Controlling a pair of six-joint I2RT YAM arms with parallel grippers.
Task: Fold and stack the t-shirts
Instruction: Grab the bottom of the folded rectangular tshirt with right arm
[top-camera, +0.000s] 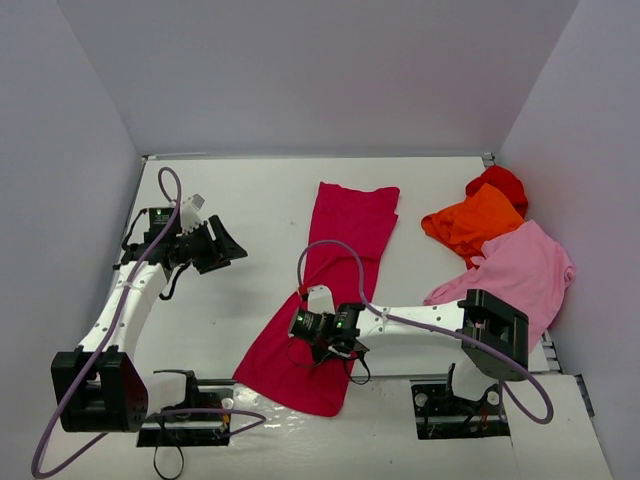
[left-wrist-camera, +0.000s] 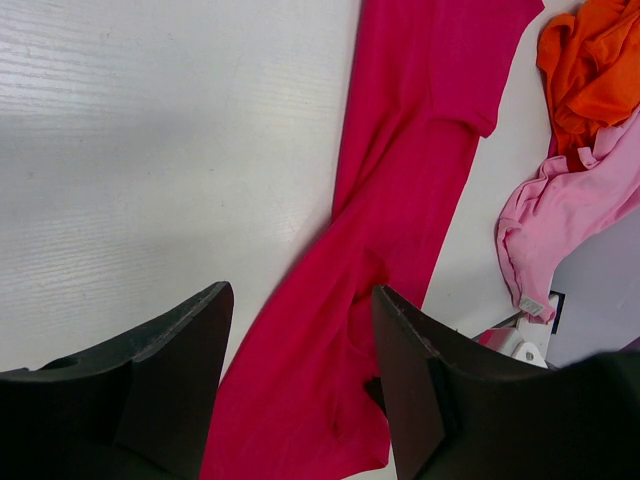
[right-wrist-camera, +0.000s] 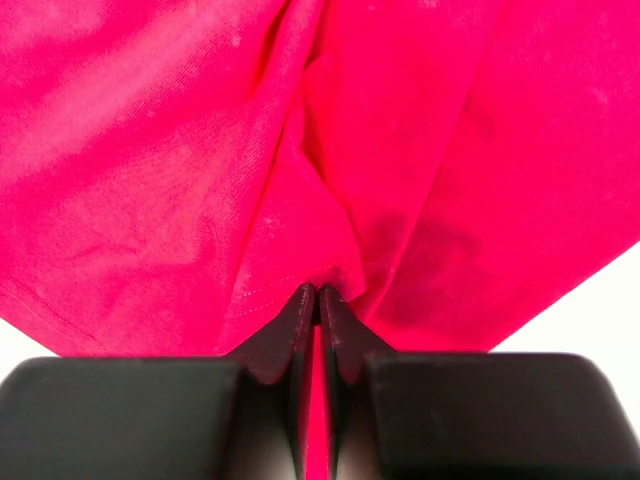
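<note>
The crimson-magenta t-shirt (top-camera: 345, 240) lies as a long, narrow strip across the middle of the table, from the far centre down to the near left. It also shows in the left wrist view (left-wrist-camera: 400, 200) and fills the right wrist view (right-wrist-camera: 200, 150). My right gripper (top-camera: 300, 333) (right-wrist-camera: 317, 292) is shut on a bunched fold of this shirt by a stitched hem, over its near part. My left gripper (top-camera: 225, 245) (left-wrist-camera: 300, 290) is open and empty, above the bare table left of the shirt. The orange t-shirt (top-camera: 470, 222) (left-wrist-camera: 595, 70), light pink t-shirt (top-camera: 525, 270) (left-wrist-camera: 570, 200) and red t-shirt (top-camera: 500, 183) lie crumpled at the right.
Grey walls (top-camera: 300, 70) close the table on the left, back and right. The three crumpled shirts overlap in a heap against the right wall. My right arm (top-camera: 420, 320) stretches across the near right of the table. Cables (top-camera: 330, 250) loop over both arms.
</note>
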